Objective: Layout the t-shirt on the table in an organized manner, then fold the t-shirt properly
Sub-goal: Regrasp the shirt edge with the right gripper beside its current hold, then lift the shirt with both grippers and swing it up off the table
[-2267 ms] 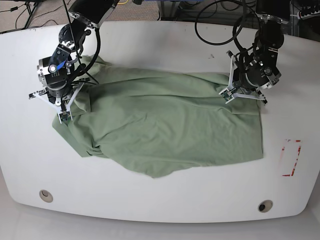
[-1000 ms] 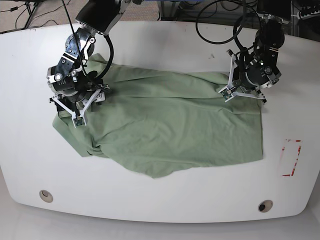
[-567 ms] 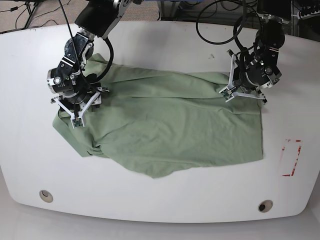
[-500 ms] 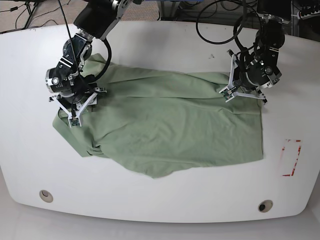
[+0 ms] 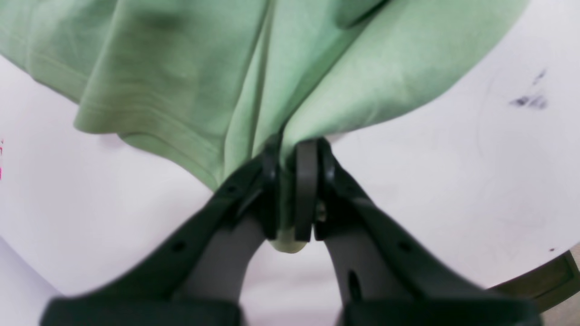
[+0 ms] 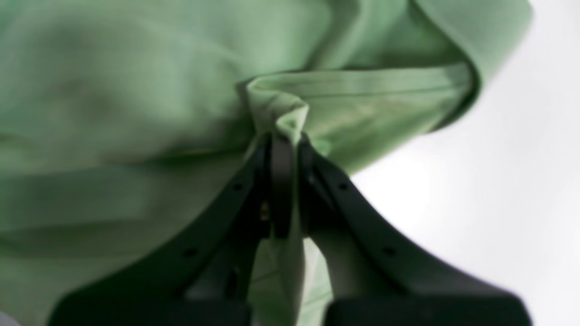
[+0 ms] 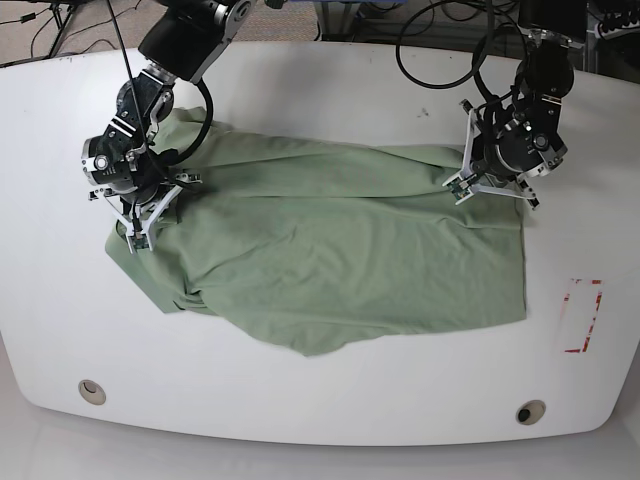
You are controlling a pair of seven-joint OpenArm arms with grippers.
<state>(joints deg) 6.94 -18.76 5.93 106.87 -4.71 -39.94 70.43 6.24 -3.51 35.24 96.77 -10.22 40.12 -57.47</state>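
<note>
- The right gripper [image 6: 286,149] has its dark jaws pressed together on a bunched ridge of the t-shirt [image 7: 340,250]; in the right wrist view a fold of green cloth rises just past the fingertips and more cloth hangs down between the fingers.
- The left gripper [image 5: 293,156] is likewise clamped shut on the t-shirt, with a small nub of fabric showing below the pads and a hemmed edge draping off to one side of it.
- No brand, label or writing is readable anywhere; the only markings are a small red-outlined rectangle [image 7: 582,316] on the table [image 7: 330,410], well away from both grippers, and a few small dark marks near the left one.
- In the base view each arm reaches in from the far edge with its wrist bent downward, one over each end of the cloth.
- The t-shirt lies spread and wrinkled on the white table between the two grippers, its near edge uneven.
- Two round grommet holes [image 7: 92,391] sit near the front edge.
</note>
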